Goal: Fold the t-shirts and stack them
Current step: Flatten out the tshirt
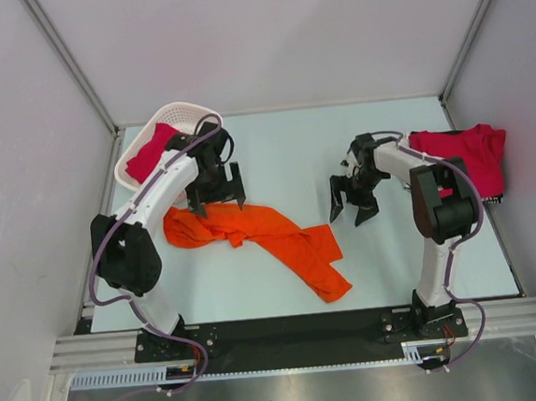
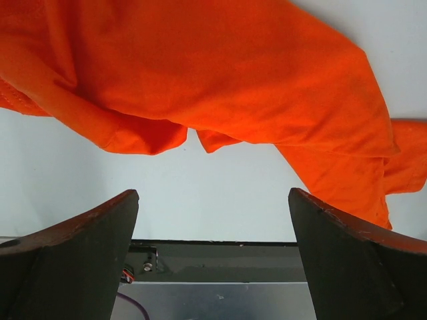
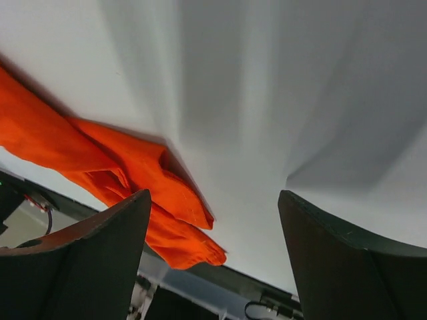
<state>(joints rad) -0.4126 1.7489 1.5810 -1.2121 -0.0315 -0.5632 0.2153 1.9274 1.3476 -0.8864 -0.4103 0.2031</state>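
The orange t-shirt (image 1: 252, 235) lies bunched in a twisted diagonal band across the middle of the counter (image 1: 283, 152), running from the left toward the near centre. It is neither flat nor folded, so the step in hand looks like spreading it out.

The left hand (image 1: 218, 203) hovers over the shirt's far left end with its fingers spread and nothing between them. In the left wrist view the cloth (image 2: 220, 73) lies just ahead of the tips. The right hand (image 1: 349, 217) hangs to the right of the shirt, apart from it, also spread and empty. Its wrist view shows only the near end of the cloth (image 3: 133, 180) off to one side.

To do this well, each hand should probably pinch a single layer at an outer edge, a shoulder or a hem corner, not the thick twisted middle. Then both should draw apart, low over the counter, so the folds fall out.

A crimson t-shirt (image 1: 151, 152) sits in the white lattice basket (image 1: 185, 107) at far left. A second crimson t-shirt (image 1: 466, 155) lies at the right edge, likely the stacking spot. Keep the spreading clear of both.
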